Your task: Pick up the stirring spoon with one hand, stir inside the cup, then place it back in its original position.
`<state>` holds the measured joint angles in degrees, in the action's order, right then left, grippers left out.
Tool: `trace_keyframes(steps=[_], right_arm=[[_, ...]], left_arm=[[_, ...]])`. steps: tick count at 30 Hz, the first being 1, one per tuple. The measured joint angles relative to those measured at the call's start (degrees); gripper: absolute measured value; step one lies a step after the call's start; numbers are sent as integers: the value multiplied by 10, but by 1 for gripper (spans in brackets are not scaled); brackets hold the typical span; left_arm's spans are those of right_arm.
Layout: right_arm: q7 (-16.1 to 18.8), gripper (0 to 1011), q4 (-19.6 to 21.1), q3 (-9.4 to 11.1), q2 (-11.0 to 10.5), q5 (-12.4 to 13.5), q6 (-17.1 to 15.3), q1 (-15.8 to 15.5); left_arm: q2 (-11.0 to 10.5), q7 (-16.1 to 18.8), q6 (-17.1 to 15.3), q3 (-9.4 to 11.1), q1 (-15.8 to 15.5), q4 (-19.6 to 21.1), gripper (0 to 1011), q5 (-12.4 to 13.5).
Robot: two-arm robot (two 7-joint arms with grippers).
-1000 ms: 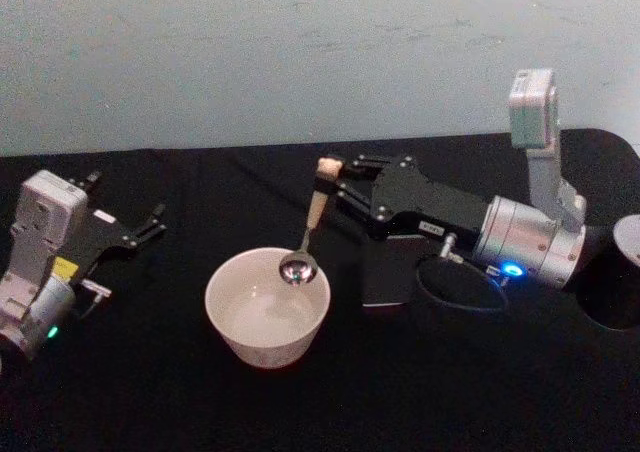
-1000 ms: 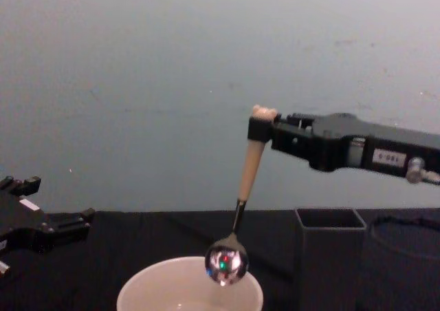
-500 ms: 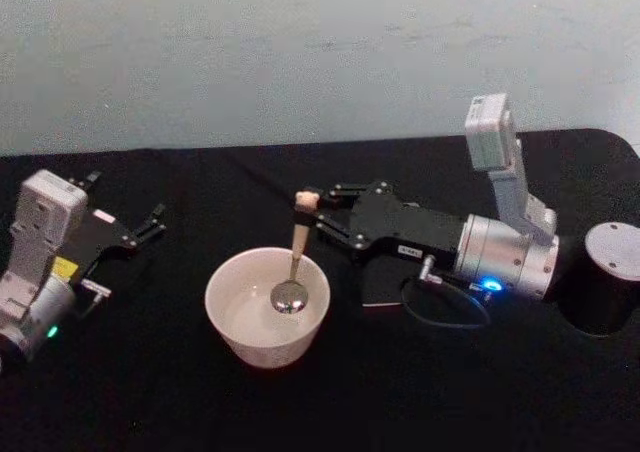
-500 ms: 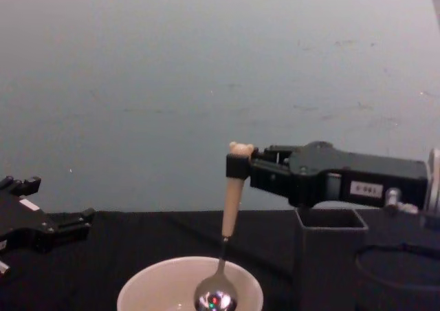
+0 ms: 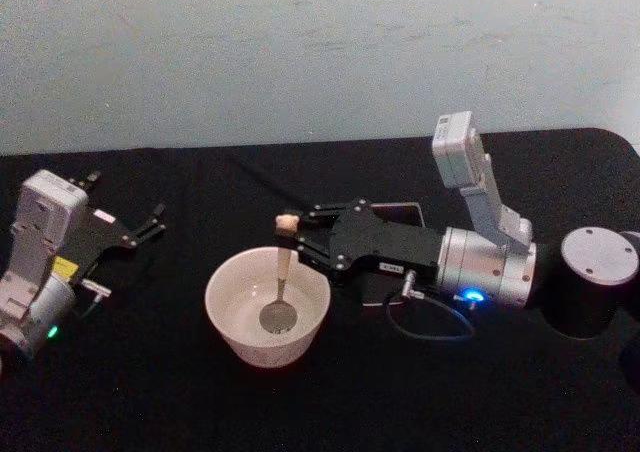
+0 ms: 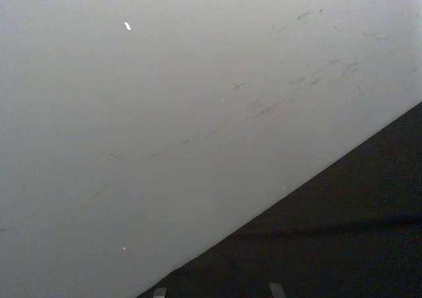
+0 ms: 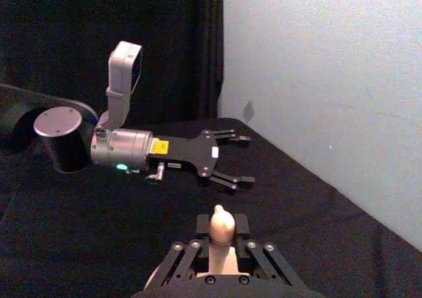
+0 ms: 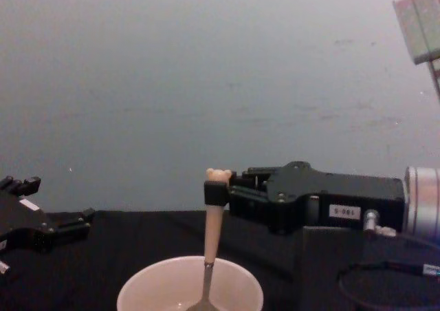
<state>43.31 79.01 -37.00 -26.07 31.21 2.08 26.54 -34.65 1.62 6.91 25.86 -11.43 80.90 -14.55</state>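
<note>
The cream-white cup (image 5: 230, 322) stands mid-table in the head view, and its rim (image 8: 144, 287) shows low in the chest view. The stirring spoon (image 5: 284, 264) stands nearly upright in it, steel bowl down inside, bear head on top (image 8: 218, 175). My right gripper (image 5: 293, 234) reaches in from the right, shut on the top of the cream handle (image 7: 220, 225). The dark grey holder (image 5: 402, 210) sits behind that arm, mostly hidden (image 8: 322, 270). My left gripper (image 5: 150, 224) rests open at the far left, apart from the cup (image 7: 234, 159).
A dark cylindrical joint of my right arm shows at the right edge of the black table. A cable loop (image 5: 432, 324) hangs under the right wrist. A grey wall closes the back. Bare black cloth lies in front of the cup.
My right gripper has moved left and down with the spoon. The spoon's bowl went from above the cup's rim to deep inside it. The left arm has not moved.
</note>
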Motion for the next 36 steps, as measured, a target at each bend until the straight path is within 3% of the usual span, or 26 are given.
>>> trace_keyframes(steps=[12,23,36], right_arm=[[6,214,-13,-16,13,-17,4,11],[-2,215,-46,-26,41,-35,4,29],[-24,214,-101,-20,71,-57,7,51]], left_arm=[[0,0,0,0,0,0,1001,0],[0,0,0,0,0,0,1001,0],[0,0,0,0,0,0,1001,0]])
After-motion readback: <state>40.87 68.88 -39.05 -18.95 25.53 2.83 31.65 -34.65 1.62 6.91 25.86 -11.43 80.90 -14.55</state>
